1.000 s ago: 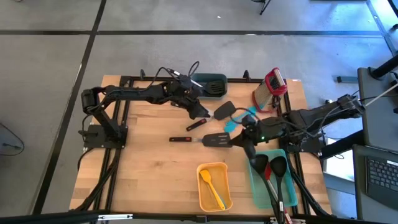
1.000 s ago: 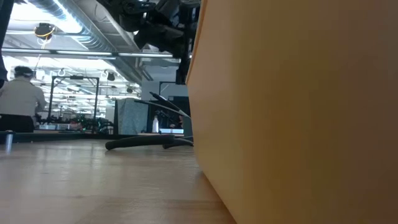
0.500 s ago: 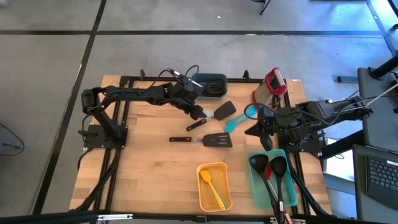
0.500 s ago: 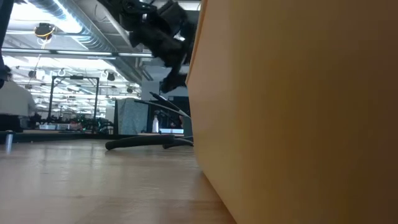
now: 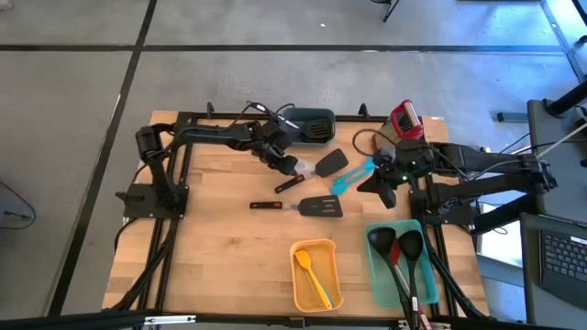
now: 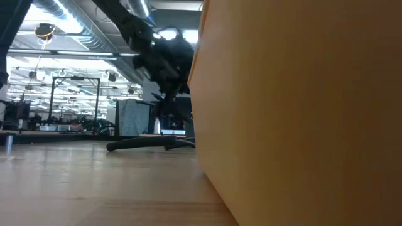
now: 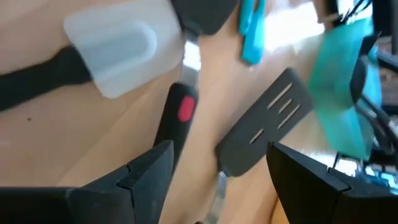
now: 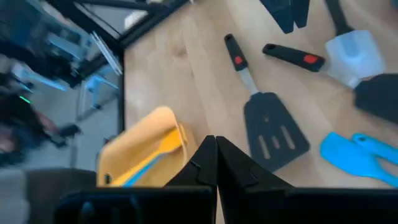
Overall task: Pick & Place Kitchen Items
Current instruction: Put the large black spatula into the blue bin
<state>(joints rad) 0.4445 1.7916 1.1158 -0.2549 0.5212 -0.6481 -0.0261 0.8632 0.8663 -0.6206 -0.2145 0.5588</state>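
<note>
Left gripper [image 5: 292, 166]: partly open and holding nothing, low over the table [image 5: 220, 238], right by the white spatula [image 7: 118, 43].
Loose tools: white spatula, black turner [image 5: 321, 206] and teal spatulas [image 5: 348, 176] lie mid-table.
Yellow bin [image 5: 316, 275]: holds a yellow spatula [image 5: 310, 275].
Right gripper [image 5: 379, 186]: shut tight, empty, near the teal spatulas.
Teal bin [image 5: 378, 275]: holds ladles [image 5: 396, 252].
Step, I think: reaching for the next tool.
Next: drop lower, then close on a handle.
</note>
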